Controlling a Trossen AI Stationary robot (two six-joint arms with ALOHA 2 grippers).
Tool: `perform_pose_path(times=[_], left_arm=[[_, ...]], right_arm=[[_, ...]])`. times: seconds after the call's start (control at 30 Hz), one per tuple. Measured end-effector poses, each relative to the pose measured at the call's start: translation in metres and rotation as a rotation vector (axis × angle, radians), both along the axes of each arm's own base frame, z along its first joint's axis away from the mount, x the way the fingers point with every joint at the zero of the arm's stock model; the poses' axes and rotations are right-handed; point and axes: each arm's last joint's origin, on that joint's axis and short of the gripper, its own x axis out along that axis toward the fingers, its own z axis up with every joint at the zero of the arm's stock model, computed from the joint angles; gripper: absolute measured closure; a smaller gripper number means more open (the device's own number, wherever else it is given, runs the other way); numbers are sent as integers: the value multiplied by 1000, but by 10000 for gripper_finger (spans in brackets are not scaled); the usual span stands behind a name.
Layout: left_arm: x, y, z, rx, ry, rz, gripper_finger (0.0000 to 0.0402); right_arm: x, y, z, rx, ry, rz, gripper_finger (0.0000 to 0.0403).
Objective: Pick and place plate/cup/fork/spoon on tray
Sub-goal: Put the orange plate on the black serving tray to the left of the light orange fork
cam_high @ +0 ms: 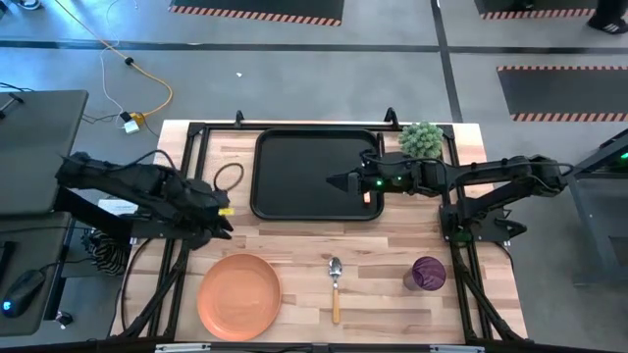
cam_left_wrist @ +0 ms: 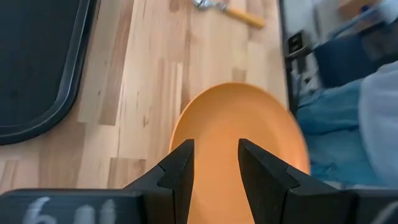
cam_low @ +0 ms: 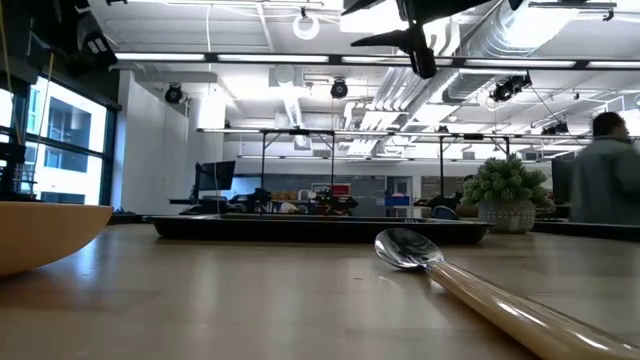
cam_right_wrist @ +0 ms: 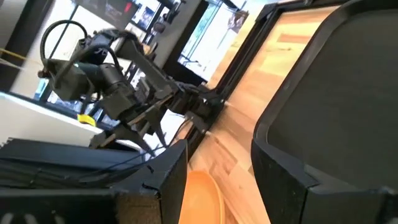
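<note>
High view: the round flat orange plate (cam_high: 239,295) lies near-left on the wooden table (cam_high: 294,245). Judge it light, stiff and slick; take it by the rim. The black rectangular rimmed tray (cam_high: 316,175) looks empty apart from a small orange glint under the right gripper (cam_high: 337,180), which hangs over it with jaws spread.

Low view: the silver-bowled, tan-handled spoon (cam_low: 470,282) lies in front of the tray.

Left wrist view: the left gripper (cam_left_wrist: 216,163) hovers above the plate, jaws parted, empty.

Open right gripper (cam_right_wrist: 214,180) above tray (cam_right_wrist: 336,93), plate (cam_right_wrist: 202,196) and left gripper (cam_right_wrist: 146,134) beyond.
</note>
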Motion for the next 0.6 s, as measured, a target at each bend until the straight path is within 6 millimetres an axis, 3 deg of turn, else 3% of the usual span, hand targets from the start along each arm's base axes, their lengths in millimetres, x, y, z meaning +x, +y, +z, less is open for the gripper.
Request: perform_pose_path(times=[0.6], left_arm=[[27, -40, -30, 147, 176, -57, 289]], right_arm=[[0, 0, -1, -14, 11, 38, 236]])
